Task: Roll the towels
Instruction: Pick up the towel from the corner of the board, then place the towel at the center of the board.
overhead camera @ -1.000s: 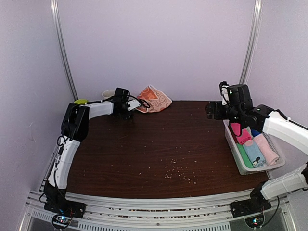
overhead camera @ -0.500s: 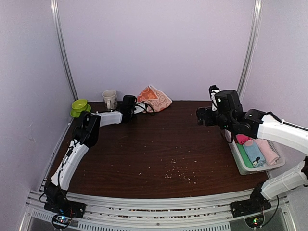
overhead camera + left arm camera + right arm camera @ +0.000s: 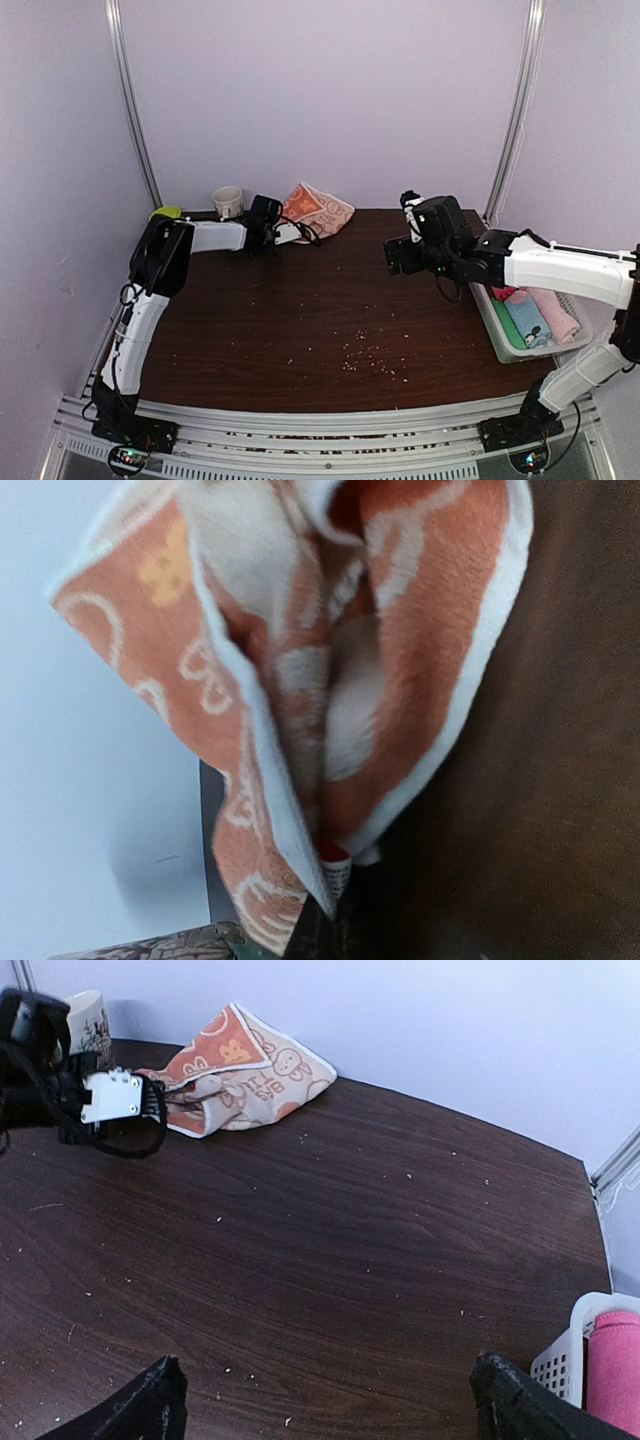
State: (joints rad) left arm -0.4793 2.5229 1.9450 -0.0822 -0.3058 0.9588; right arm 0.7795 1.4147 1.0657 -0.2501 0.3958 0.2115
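Note:
The orange-peach bunny-print towel [image 3: 320, 208] lies crumpled against the back wall, and it fills the left wrist view [image 3: 330, 680]. My left gripper [image 3: 291, 232] is at the towel's near-left corner, its jaws [image 3: 325, 928] shut on the white-hemmed edge by the label. From the right wrist view the same towel [image 3: 245, 1065] and the left gripper [image 3: 160, 1100] show at top left. My right gripper [image 3: 330, 1400] hangs open over bare table at mid right [image 3: 398, 256], holding nothing. A hot pink towel [image 3: 615, 1360] lies in the white basket [image 3: 562, 1360].
A printed cup [image 3: 227, 201] and a green bowl [image 3: 167, 212] stand at the back left corner. The white basket [image 3: 497, 338] at the right edge holds pale pink [image 3: 556, 312], light blue [image 3: 527, 324] and green rolls. Crumbs [image 3: 365, 358] dot the dark wooden table.
The left gripper has shut on the bunny towel's edge. The right arm has swung left, from over the basket to above the table's middle right.

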